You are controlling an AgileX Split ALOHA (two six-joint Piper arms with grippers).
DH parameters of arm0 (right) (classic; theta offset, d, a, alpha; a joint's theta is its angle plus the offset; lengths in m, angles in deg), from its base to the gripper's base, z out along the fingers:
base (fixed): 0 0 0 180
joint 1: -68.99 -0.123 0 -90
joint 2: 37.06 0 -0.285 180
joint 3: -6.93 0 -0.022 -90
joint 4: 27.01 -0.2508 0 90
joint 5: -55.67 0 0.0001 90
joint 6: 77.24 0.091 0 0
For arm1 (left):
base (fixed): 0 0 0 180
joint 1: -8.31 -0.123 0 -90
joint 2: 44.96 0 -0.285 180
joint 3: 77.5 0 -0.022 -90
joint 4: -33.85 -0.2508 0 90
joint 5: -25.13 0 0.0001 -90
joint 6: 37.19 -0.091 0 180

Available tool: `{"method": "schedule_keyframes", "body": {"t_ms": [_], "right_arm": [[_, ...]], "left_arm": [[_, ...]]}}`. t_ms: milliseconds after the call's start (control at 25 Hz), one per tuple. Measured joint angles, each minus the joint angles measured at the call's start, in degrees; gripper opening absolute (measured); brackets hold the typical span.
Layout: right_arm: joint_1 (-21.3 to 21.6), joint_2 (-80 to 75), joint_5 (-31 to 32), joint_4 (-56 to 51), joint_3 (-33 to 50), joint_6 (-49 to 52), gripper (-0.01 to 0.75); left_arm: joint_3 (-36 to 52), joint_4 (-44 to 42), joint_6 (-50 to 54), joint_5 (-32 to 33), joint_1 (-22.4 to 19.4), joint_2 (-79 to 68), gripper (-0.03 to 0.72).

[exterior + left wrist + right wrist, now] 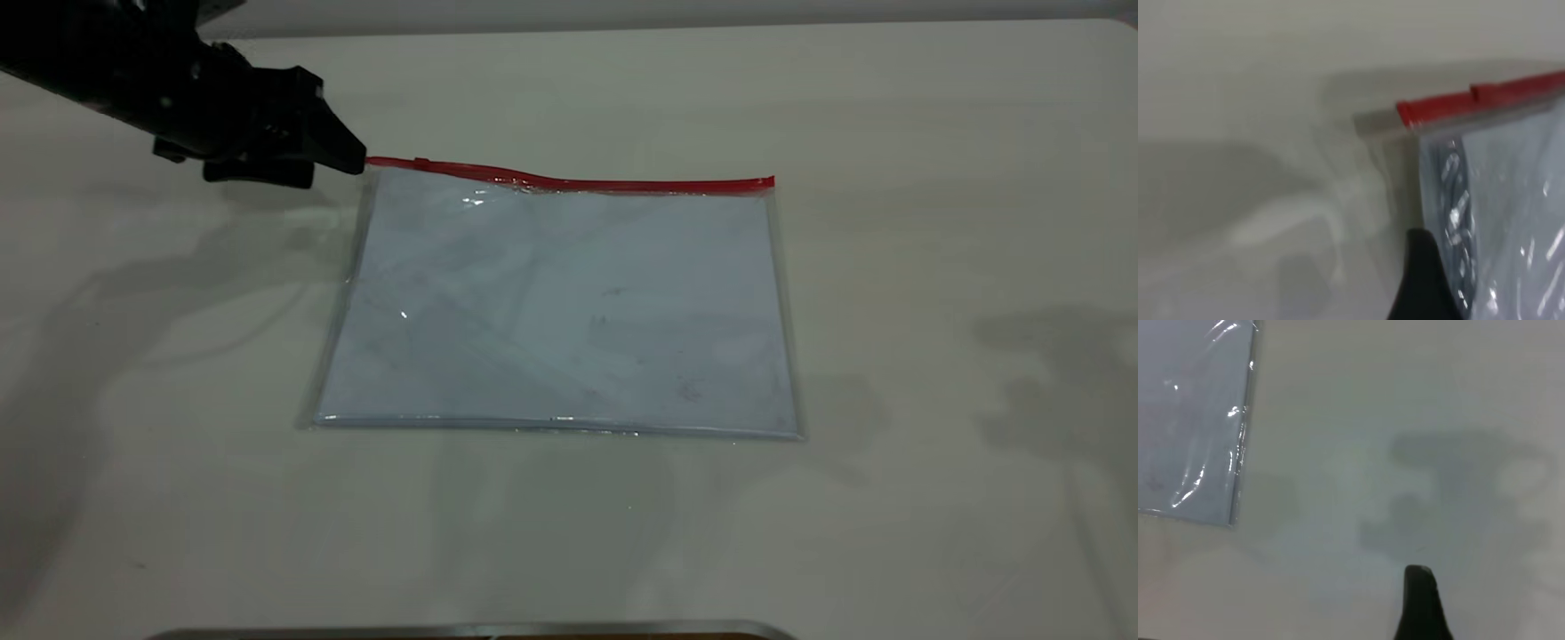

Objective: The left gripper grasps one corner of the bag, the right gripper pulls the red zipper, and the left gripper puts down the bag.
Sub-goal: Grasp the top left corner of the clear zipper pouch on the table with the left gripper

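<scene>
Left pincer [356, 163] at unlabelled bag [569, 311] corner [373, 169]

Flat clear plastic document bag [569, 311] lies on the pale table [933, 267], roughly centre. Thin red zipper strip [622, 184] runs along its far edge, small red slider tab [421, 163] near the left end. Black wedge-jawed left gripper [356, 163] sits at the bag's far-left corner [373, 169], tips hovering near the strip's end.
</scene>
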Motion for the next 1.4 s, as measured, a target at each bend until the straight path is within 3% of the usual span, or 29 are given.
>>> {"method": "schedule_keyframes", "body": {"t_ms": [360,600,1000,1120,1200,1320,1400], "right_arm": [[0.0,-0.05,-0.26,-2.71,-0.02,-2.51,0.576],[0.0,-0.05,-0.52,-2.89,-0.02,-2.85,0.576],[0.0,-0.05,-1.46,-2.9,-0.02,-3.55,0.576],[0.0,-0.05,-1.62,-2.9,-0.02,-3.74,0.576],[0.0,-0.05,-1.88,-2.95,-0.02,-3.87,0.576],[0.0,-0.05,-2.75,-2.95,-0.02,-4.85,0.576],[0.0,-0.05,-3.88,-3.3,-0.02,-6.01,0.576]], "left_arm": [[-4.66,2.52,-2.69,0.81,0.2,-5.22,0.59],[-7.68,2.53,-2.69,1.14,2.51,-8.57,0.59],[-8.31,3.09,-2.69,1.65,3.97,-10.42,0.578],[-8.31,3.24,-2.75,2.21,4.08,-10.66,0.496],[-8.31,3.24,-2.89,2.26,4.08,-10.73,0.388],[-8.46,2.84,-4.76,3.46,4.08,-10.79,0.142],[-9.47,1.75,-6.86,5.54,4.08,-10.79,0.061]]}}
